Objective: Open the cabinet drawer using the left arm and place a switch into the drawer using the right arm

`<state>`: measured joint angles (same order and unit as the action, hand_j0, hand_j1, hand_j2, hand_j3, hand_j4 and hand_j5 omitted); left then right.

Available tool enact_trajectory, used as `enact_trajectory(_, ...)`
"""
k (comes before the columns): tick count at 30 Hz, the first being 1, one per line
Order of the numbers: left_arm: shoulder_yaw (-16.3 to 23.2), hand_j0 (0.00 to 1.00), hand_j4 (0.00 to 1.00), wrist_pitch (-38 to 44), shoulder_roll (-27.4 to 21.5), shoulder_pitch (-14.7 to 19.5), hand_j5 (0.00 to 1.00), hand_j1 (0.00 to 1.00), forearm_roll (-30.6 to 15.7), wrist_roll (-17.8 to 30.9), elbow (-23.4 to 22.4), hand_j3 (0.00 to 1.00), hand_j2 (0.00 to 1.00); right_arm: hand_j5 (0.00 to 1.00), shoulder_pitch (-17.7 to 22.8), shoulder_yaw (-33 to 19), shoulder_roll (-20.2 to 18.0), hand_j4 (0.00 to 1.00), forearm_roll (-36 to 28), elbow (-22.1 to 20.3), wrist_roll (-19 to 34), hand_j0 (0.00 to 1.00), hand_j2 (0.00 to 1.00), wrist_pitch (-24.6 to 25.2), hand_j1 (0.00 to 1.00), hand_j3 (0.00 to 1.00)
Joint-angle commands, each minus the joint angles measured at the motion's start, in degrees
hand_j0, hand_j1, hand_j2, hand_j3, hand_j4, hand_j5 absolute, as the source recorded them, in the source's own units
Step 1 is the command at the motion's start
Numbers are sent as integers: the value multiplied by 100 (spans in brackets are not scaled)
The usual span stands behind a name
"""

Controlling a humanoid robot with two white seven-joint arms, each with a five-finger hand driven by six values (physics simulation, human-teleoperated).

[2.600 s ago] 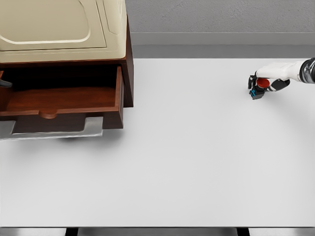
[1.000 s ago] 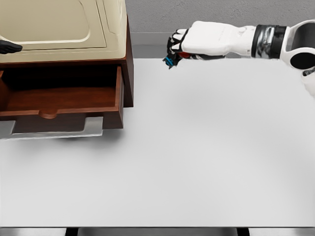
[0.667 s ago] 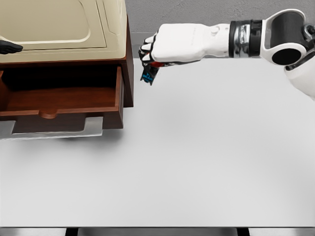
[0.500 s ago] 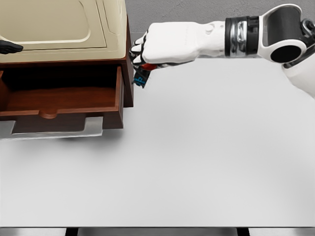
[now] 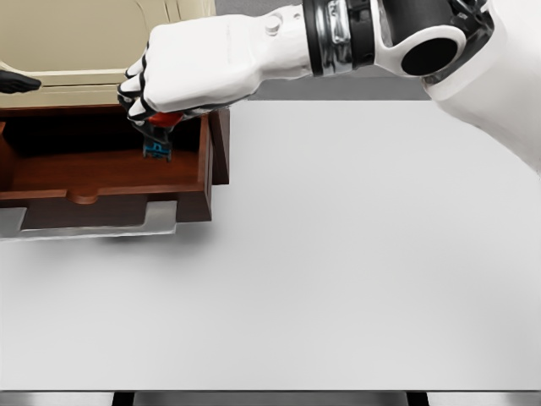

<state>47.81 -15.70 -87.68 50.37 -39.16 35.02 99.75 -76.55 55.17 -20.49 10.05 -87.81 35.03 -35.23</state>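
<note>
At the far left edge, only a dark fingertip of the left hand (image 5: 17,83) is seen, resting against the cream top of the cabinet (image 5: 101,42); whether its fingers are spread or curled cannot be told from so little, and it is well apart from the work. Just below it the wooden drawer (image 5: 101,173) is seen pulled out towards the near side, its floor bare where it is visible, its right wall standing just left of the cabinet's brown side panel, and a rounded pull showing on its front lip.

Over the right part of the drawer the right hand (image 5: 169,85) is held, fingers curled and pressed together around the switch (image 5: 157,139); the switch is pinched from above, its red cap tucked against the fingertips and its dark body with a blue base hanging below them. The long axis of the switch is judged to run close to upright, base downward. The switch lies directly beneath the hand and above the drawer's floor, inside the right wall, apparently not touching the wood, though the gap cannot be judged surely from this view.

The coming move is judged to turn on that vertical relation: the drawer floor lies straight under the switch, so a lowering and a release by the right hand would be called for; the white table (image 5: 355,254) lies to the right.
</note>
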Motion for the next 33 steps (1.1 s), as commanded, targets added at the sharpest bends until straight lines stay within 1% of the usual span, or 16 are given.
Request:
enact_trajectory(1,-8,100,100,5,-4,0,100,100,-30,-2,0,100,100,23,-9,143,431,23,-38,431,-3,23,23,23,23,23)
enact_trajectory(3,1,100,100,5,-4,0,100,100,-21,-2,0,100,100,23,-123,345,642,23,-29,835,-3,23,23,23,23,23)
enact_trajectory(6,36,100,100,5,-4,-9,100,100,14,-2,-8,100,100,23,-123,442,871,23,15,1292,-3,23,23,23,23,23)
enact_trajectory(7,36,100,100,32,-4,0,100,100,40,-2,-43,100,100,23,-123,451,950,23,24,1494,-3,23,23,23,23,23)
enact_trajectory(8,36,100,100,32,5,-9,100,100,84,-2,-219,100,100,23,-123,459,1003,23,32,1670,-3,23,23,23,23,23)
enact_trajectory(10,36,100,100,14,22,-18,100,100,119,-2,-307,100,100,23,-123,459,1073,23,41,1705,-3,23,23,23,23,23)
enact_trajectory(11,62,100,100,14,40,-27,100,100,260,-2,-298,100,100,24,-123,468,1152,24,41,1863,-3,24,24,23,24,24)
enact_trajectory(19,106,100,100,-12,49,-44,100,100,277,-2,-290,100,100,25,-158,547,1469,25,164,2751,-3,25,25,23,25,25)
enact_trajectory(22,115,100,100,-74,40,-44,100,100,277,-2,-290,100,100,29,-176,556,1566,29,225,2830,-3,29,29,23,29,29)
enact_trajectory(23,132,100,100,-74,40,-45,100,100,277,-2,-290,100,100,33,-185,547,1583,33,322,2918,-3,33,33,23,33,33)
enact_trajectory(24,141,100,100,-82,49,-53,100,100,277,-2,-290,100,100,40,-185,547,1644,40,357,3015,-3,40,40,23,40,40)
enact_trajectory(26,150,100,100,-82,40,-44,100,100,277,-2,-290,100,100,69,-202,503,1680,69,708,3067,-3,69,69,23,69,69)
enact_trajectory(27,150,100,100,-82,40,-44,100,100,277,-2,-290,100,100,87,-211,451,1697,87,876,3226,-3,87,87,23,87,87)
enact_trajectory(28,150,100,100,-91,40,-44,100,100,277,-2,-290,100,100,95,-229,433,1724,95,885,3235,-3,95,95,23,95,95)
enact_trajectory(29,150,100,100,-91,49,-44,100,100,277,-2,-290,100,100,97,-237,433,1759,97,885,3235,-3,97,97,23,97,97)
enact_trajectory(33,150,100,100,-126,49,-44,100,100,277,-2,-281,100,100,97,-246,442,1856,97,885,3217,-3,97,97,23,97,97)
